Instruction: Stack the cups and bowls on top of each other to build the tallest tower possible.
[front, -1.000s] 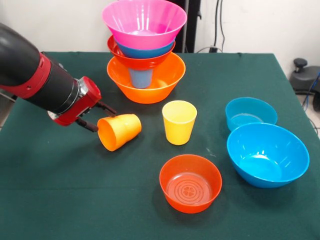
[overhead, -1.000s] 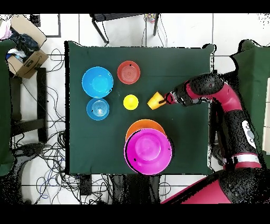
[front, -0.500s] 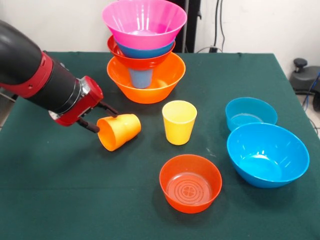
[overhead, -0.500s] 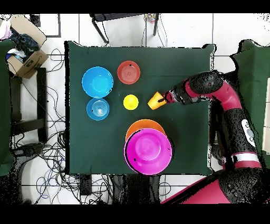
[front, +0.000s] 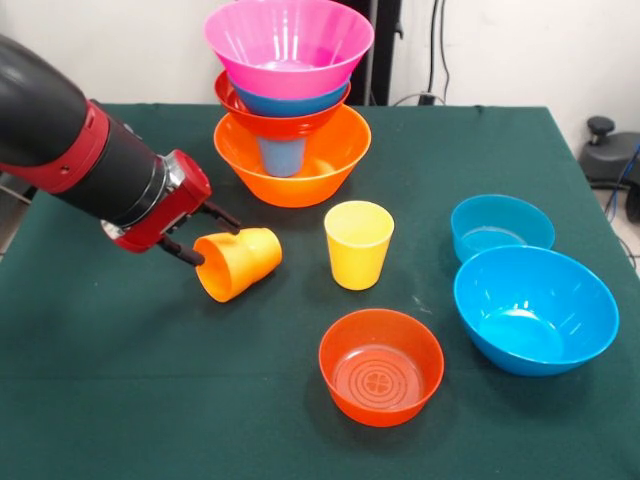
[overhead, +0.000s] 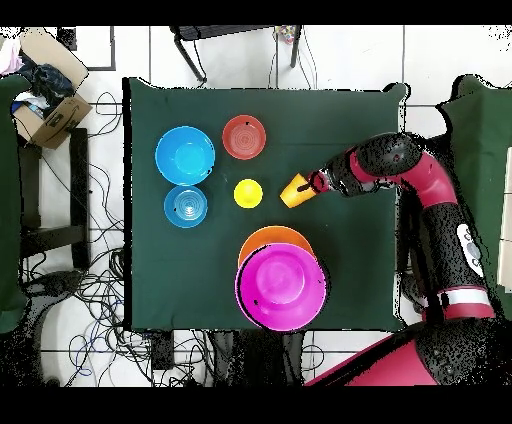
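Note:
The tower stands at the table's far side: a big orange bowl (front: 325, 170) holds an upright blue cup (front: 282, 155), with a red-orange bowl (front: 278, 124), a blue bowl (front: 290, 101) and a big pink bowl (front: 288, 40) above. An orange cup (front: 240, 262) lies on its side, mouth toward my gripper (front: 210, 243). The gripper is open, its fingers spread at the cup's rim; whether they touch it is unclear. From overhead the gripper (overhead: 313, 186) sits just right of the orange cup (overhead: 294, 190). A yellow cup (front: 358, 243) stands upright beside it.
A red-orange bowl (front: 381, 366) sits near the front edge. A large blue bowl (front: 535, 310) and a smaller blue bowl (front: 501, 226) sit at the right. Overhead, a cardboard box (overhead: 45, 105) lies off the table's corner.
The arm has edged slightly toward the orange cup's mouth. The cup and the other pieces have stayed where they were.

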